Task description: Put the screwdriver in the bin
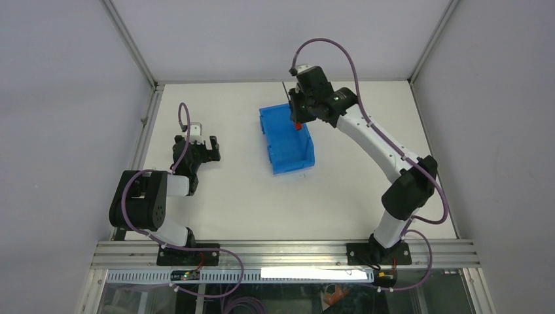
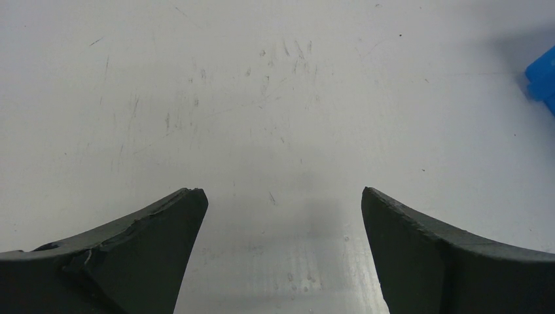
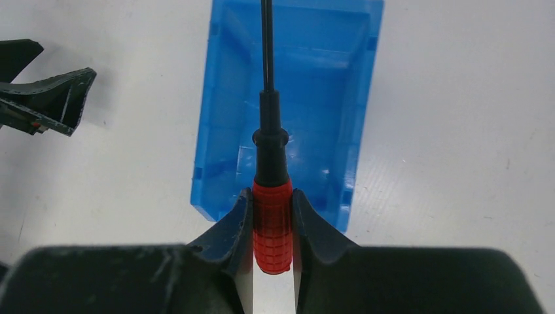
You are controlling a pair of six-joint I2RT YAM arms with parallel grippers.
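Observation:
The blue bin [image 1: 286, 140] stands in the middle of the table. My right gripper [image 1: 296, 116] hangs above its far end, shut on the red handle of the screwdriver [image 1: 298, 125]. In the right wrist view the fingers [image 3: 272, 195] clamp the red handle of the screwdriver [image 3: 272, 229] from both sides. Its black shaft points out over the inside of the bin [image 3: 314, 98]. My left gripper [image 1: 209, 148] is open and empty over bare table left of the bin. Its fingers stand wide apart in the left wrist view [image 2: 285, 196].
A corner of the bin [image 2: 543, 78] shows at the right edge of the left wrist view. The left gripper [image 3: 49, 98] shows at the left of the right wrist view. Frame posts and walls border the white table [image 1: 366, 190].

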